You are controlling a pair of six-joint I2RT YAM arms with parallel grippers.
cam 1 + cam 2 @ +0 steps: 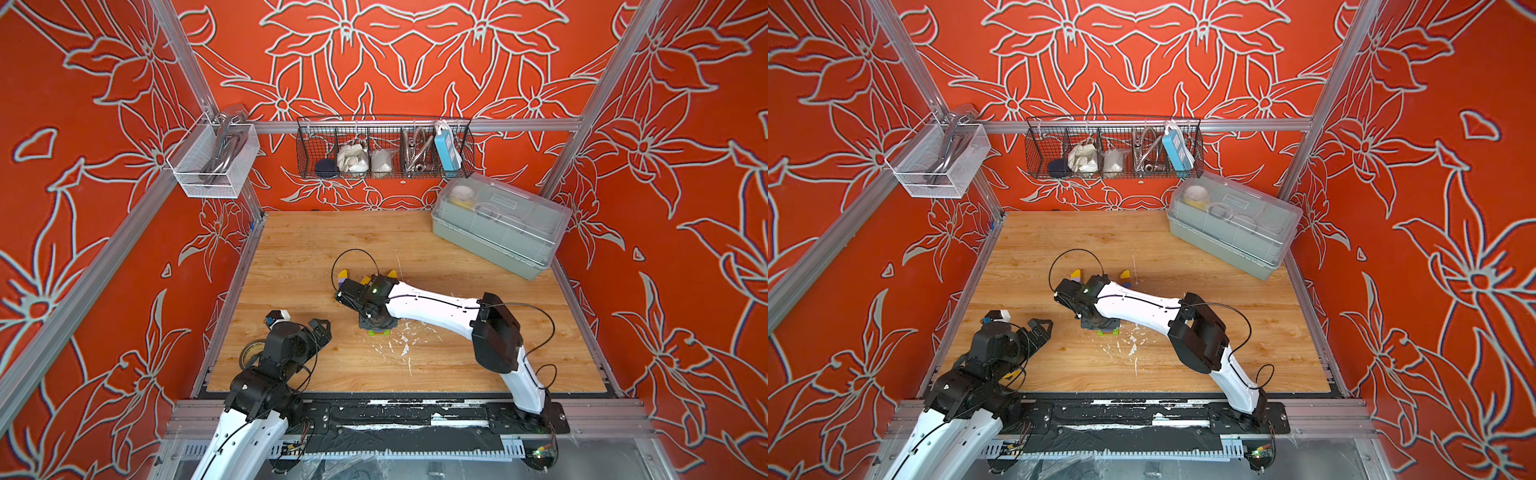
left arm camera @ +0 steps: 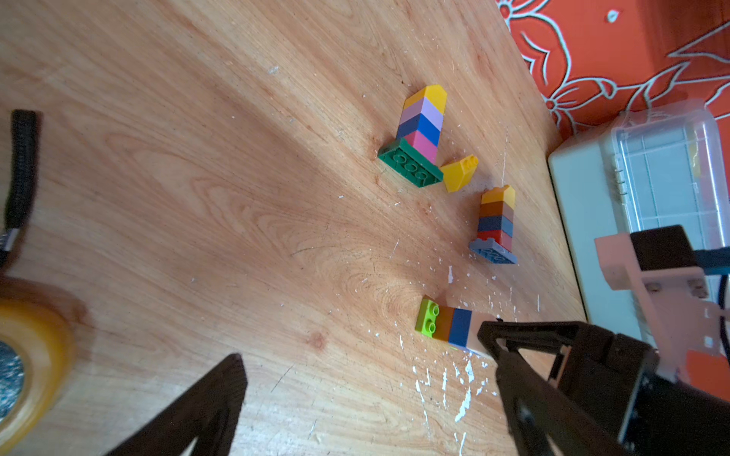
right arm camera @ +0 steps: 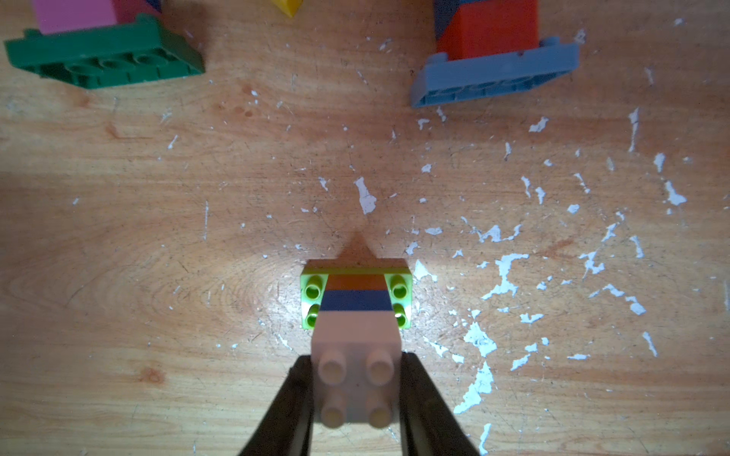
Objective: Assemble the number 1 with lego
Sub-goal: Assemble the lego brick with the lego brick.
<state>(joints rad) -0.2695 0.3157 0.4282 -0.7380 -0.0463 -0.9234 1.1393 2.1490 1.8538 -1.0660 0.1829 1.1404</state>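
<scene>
A lego stack (image 3: 355, 300) stands upright mid-table: lime base, brown, blue, pale pink on top. My right gripper (image 3: 357, 361) reaches down over it, one finger against each side of the pale top brick (image 3: 355, 395). In both top views only the lime base (image 1: 380, 331) (image 1: 1108, 331) shows under that gripper. Two finished stacks lie on their sides farther back: a green-based one (image 2: 420, 130) and a grey-blue-based one (image 2: 495, 221). A loose yellow sloped brick (image 2: 460, 173) rests between them. My left gripper (image 2: 363, 367) hovers open and empty at the front left (image 1: 320, 328).
A yellow tape (image 2: 23, 355) measure lies beside the left arm. A lidded plastic box (image 1: 498, 224) sits at the back right corner. A wire basket (image 1: 384, 149) hangs on the back wall. White flecks (image 1: 403, 345) are scattered right of the upright stack.
</scene>
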